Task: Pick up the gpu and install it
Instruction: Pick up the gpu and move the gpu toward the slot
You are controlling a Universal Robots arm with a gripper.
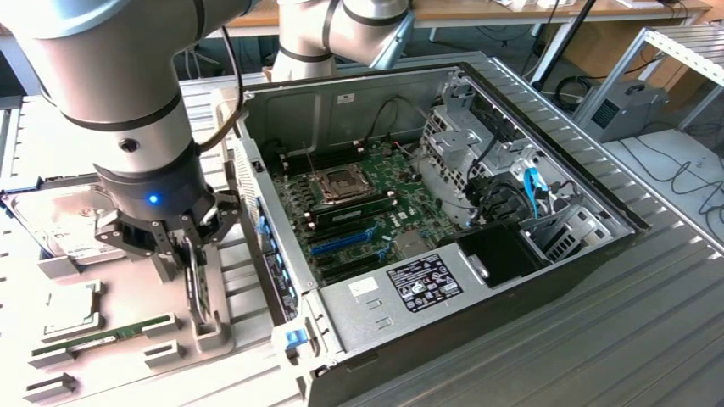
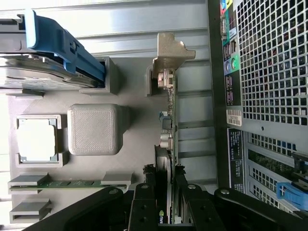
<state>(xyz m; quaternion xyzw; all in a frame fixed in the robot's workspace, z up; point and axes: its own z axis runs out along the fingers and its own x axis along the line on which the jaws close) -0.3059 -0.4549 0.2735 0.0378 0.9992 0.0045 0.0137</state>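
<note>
One pincer (image 1: 190, 263), one arm, pick-up step in hand; install not begun. Exterior view's left to right:

Far left, on grey tray (image 1: 119, 288): hard drive (image 1: 57, 222) in blue frame, CPU (image 1: 70, 309) in square nest, green RAM stick (image 1: 104, 333) in clips. None in contact with pincer.

Next over: gpu (image 1: 203, 297), thin black card standing upright on edge in its cradle on same tray, just beside outer wall of PC case (image 1: 588, 191). Not lifted yet, lower edge seated in cradle. Pincer straight down over it, straddling top edge.

Wrist view, same grasp from above: fingers (image 2: 144, 197) one on each side of gpu (image 2: 167, 120), pads looking pressed against both faces. Jaws roughly halfway in, neither wide nor fully closed; read as gripping the gpu. Silvery bracket (image 2: 169, 50) at card end away from pincer (image 2: 165, 175), clear of fingers.

Right of that: case lying open, motherboard (image 1: 362, 199) flat inside, blue expansion slot (image 1: 339, 243) looking free, power supply (image 1: 425, 284) at near corner. Metal table (image 1: 645, 339) under everything.

Judgement on next move: calls for straight vertical pull out of cradle, no tilt or twist, hold firm enough to stop thin board slipping. Also enough height to clear case wall, close alongside. Risk: card cocking in cradle if pulled off-axis.
</note>
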